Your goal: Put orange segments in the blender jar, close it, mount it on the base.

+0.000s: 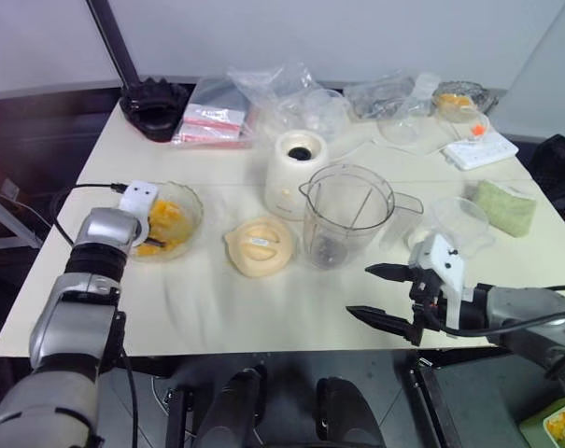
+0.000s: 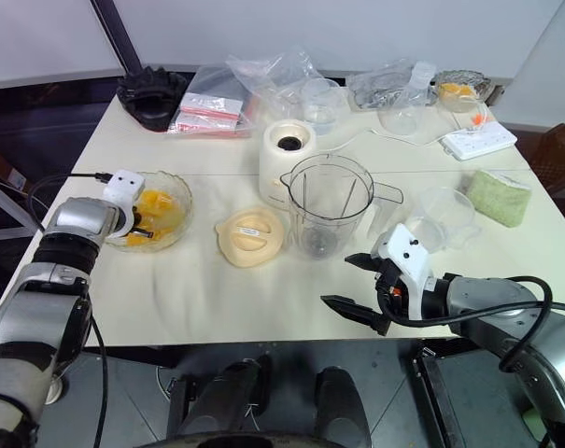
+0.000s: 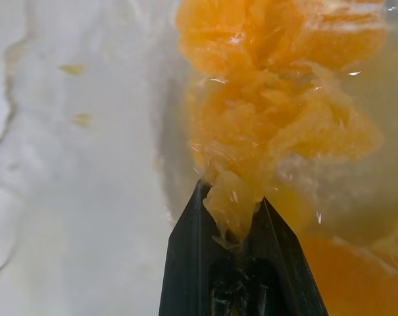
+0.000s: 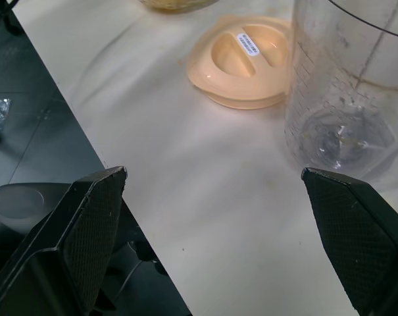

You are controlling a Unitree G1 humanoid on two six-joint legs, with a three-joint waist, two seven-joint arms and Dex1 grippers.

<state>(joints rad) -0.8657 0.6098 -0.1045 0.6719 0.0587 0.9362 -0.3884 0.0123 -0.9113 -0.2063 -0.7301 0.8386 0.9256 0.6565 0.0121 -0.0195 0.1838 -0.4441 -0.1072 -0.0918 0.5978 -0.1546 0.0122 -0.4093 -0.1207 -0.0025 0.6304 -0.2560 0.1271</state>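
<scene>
Fingers (image 3: 185, 263) of the left gripper (image 3: 230, 220) are closed on one of the orange segments (image 3: 233, 204); we see the piece pinched between the two tips, with the remaining segments heaped just beyond them inside the glass dish (image 1: 190, 217). From the head camera we locate this gripper down in that dish.

The right gripper (image 1: 380, 294) stands with its fingers spread wide and nothing between them. Ahead of its fingers we find the blender jar (image 1: 346, 215), upright on the table (image 1: 226, 308), uncovered, with the dark blade hub visible through its bottom. The cream lid (image 1: 260, 245) lies flat just beside the jar, between the jar and the dish.

The base (image 1: 294, 170) stands just behind the jar, apart from it, dark socket facing up. We note a smaller clear bowl (image 1: 459, 220) on the far side of the right gripper's fingers.
</scene>
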